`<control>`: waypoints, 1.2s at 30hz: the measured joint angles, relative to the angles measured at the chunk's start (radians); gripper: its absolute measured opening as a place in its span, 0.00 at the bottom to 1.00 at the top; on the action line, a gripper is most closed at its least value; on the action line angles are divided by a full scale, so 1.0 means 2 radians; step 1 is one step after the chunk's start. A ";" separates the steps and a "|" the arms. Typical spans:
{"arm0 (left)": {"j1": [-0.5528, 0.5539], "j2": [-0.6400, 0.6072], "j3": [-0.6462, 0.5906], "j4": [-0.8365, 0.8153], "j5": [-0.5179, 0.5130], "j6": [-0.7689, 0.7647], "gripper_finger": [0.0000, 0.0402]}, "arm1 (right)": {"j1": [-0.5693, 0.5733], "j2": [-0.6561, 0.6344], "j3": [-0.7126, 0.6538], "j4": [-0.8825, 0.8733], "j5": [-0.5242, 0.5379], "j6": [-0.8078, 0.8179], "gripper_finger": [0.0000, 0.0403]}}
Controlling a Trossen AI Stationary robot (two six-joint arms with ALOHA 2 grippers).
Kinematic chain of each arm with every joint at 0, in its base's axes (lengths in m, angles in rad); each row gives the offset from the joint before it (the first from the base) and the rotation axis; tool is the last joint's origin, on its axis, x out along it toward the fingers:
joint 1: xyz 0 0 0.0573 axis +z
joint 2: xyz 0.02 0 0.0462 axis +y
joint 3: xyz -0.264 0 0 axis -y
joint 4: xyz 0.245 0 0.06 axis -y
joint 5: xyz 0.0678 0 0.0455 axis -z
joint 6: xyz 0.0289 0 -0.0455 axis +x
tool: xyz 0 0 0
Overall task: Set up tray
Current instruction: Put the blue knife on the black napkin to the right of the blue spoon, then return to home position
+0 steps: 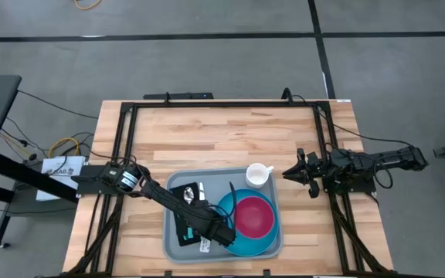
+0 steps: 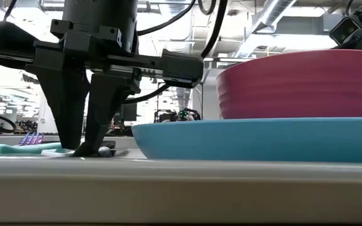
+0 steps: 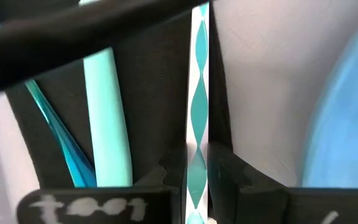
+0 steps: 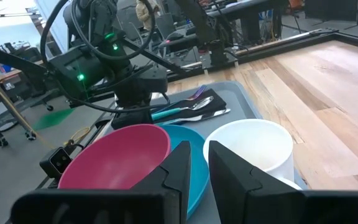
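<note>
Two risks | left gripper (image 1: pixel 224 234) jaws pinching teal utensil (image 3: pixel 197 124) on tray (image 1: pixel 173 241) | slip; nudging blue plate (image 1: pixel 263 241) | right gripper (image 1: pixel 290 173) jaws slightly open, idle

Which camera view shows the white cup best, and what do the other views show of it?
The right wrist view shows the white cup best: near, with its open mouth and wall visible, beside the pink bowl. The high view shows it small from above, on the tray. The low and left wrist views do not show it.
</note>
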 joint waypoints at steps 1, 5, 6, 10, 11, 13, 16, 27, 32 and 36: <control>0.000 0.000 0.000 -0.002 0.000 -0.007 0.05 | 0.000 0.000 0.000 0.000 0.000 0.000 0.13; 0.000 0.002 0.004 -0.008 -0.005 -0.034 0.05 | 0.000 0.000 0.000 0.000 0.000 0.000 0.13; 0.000 0.002 0.005 -0.011 -0.010 -0.041 0.05 | 0.000 0.000 0.000 0.000 0.000 0.000 0.13; 0.000 0.004 0.010 -0.029 -0.027 -0.057 0.05 | 0.000 0.000 0.000 0.000 0.000 0.000 0.13; 0.000 0.004 0.010 -0.031 -0.027 -0.057 0.05 | 0.000 0.000 0.000 0.000 0.000 0.000 0.13; 0.000 0.004 0.010 -0.031 -0.028 -0.054 0.05 | 0.000 0.000 0.000 0.000 0.000 0.000 0.13; 0.001 0.004 0.010 -0.026 -0.029 -0.045 0.10 | 0.000 0.000 0.000 0.000 0.000 0.000 0.13; 0.001 0.005 0.024 -0.034 -0.036 -0.041 0.34 | 0.000 0.000 0.000 0.000 0.000 0.000 0.13; 0.001 0.005 0.078 -0.105 -0.081 -0.029 0.35 | 0.000 0.000 0.000 0.000 0.000 0.000 0.13; 0.001 0.005 0.146 -0.174 -0.132 -0.005 0.36 | 0.000 0.000 0.000 0.000 0.000 0.000 0.13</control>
